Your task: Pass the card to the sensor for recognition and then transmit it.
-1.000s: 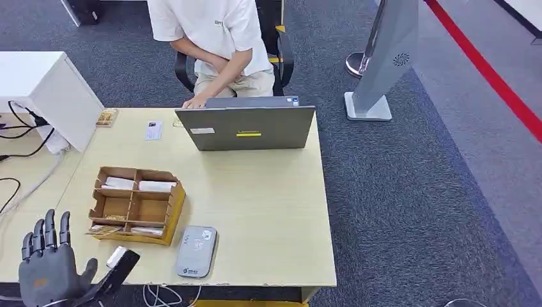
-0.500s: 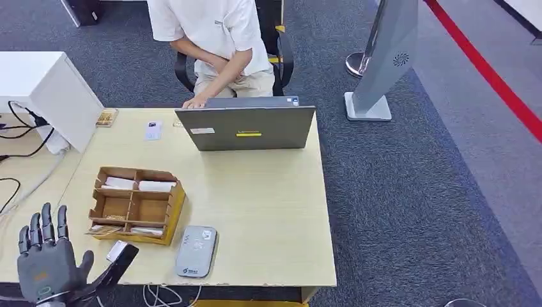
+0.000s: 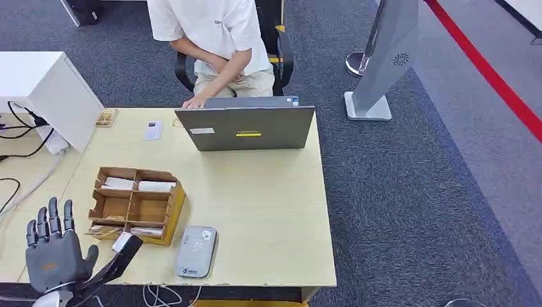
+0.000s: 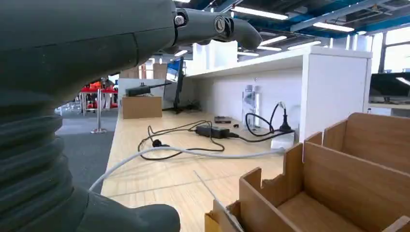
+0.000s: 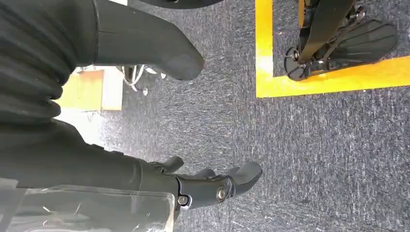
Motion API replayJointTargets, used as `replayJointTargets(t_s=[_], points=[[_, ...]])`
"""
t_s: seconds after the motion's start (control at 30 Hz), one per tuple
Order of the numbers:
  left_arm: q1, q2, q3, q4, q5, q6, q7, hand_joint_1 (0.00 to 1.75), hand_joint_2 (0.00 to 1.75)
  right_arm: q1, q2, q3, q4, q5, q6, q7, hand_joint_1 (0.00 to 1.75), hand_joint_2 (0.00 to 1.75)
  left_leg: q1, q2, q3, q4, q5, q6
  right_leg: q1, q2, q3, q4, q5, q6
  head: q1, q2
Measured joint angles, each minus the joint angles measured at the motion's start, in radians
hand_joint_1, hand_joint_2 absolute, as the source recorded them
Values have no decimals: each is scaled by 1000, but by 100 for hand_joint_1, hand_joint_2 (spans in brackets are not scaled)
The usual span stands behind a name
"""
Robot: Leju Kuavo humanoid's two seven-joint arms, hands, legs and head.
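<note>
1. Against the frame half a second back, the left hand [image 3: 54, 259] has shifted up and to the right, closer to the wooden organizer [image 3: 174, 208]. The dark wrist bracket [image 3: 108, 272] beside the thumb now has its pale tip at about the middle of the organizer's near edge. The organizer, sensor, laptop and person have not moved.
2. The left hand's fingers [image 3: 50, 220] are spread and pointing up with the thumb out to the side, so the hand is released and holds nothing.
3. The card [image 3: 102, 229] sits in the organizer's near-left compartment, to the right of the left hand and apart from its fingers. The bracket tip is nearer to it than any finger is.
4. In the head view the card's long axis runs left-right along the organizer's front row, and its left end pokes past the left wall. In the left wrist view it is edge-on, a thin slanted line rising out of that corner compartment. Its face and printing cannot be made out.
5. More pale cards lie in the other compartments, two in the far row and one at near right.
6. The grey sensor [image 3: 195, 251] lies flat on the table [image 3: 268, 211] just right of the organizer, near the table's front edge and well apart from the card.
7. The laptop [image 3: 246, 128] stands open at the far edge, with the seated person [image 3: 217, 32] behind it.
8. The right hand [image 5: 208, 186] hangs over the carpet with its fingers loosely extended and the thumb apart, grasping nothing.
</note>
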State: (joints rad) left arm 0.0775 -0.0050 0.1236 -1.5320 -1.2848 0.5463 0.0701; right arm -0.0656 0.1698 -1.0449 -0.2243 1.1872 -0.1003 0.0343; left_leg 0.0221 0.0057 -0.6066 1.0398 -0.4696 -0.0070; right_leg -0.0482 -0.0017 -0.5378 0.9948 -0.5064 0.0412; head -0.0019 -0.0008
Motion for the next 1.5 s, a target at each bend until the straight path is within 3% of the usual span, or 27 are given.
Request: replayJointTargets(t_s=[0.8, 0.83, 0.87, 1.5], points=[[-16, 0, -37, 94, 0, -20, 28, 0, 175, -1, 2, 0, 0, 5, 3, 3, 0, 175, 0, 0, 0, 0, 0, 0, 0, 0, 0, 0, 0, 0, 0, 0], [-16, 0, -37, 94, 0, -20, 30, 51, 175, -2, 2, 0, 0, 6, 3, 3, 0, 175, 0, 0, 0, 0, 0, 0, 0, 0, 0, 0, 0, 0, 0, 0], [-16, 0, -37, 94, 0, -20, 32, 175, 175, -2, 2, 0, 0, 6, 3, 3, 0, 175, 0, 0, 0, 0, 0, 0, 0, 0, 0, 0, 0, 0, 0, 0], [-17, 6, -38, 100, 36, -29, 13, 175, 175, -2, 3, 0, 0, 10, 5, 4, 0, 175, 0, 0, 0, 0, 0, 0, 0, 0, 0, 0, 0, 0, 0, 0]])
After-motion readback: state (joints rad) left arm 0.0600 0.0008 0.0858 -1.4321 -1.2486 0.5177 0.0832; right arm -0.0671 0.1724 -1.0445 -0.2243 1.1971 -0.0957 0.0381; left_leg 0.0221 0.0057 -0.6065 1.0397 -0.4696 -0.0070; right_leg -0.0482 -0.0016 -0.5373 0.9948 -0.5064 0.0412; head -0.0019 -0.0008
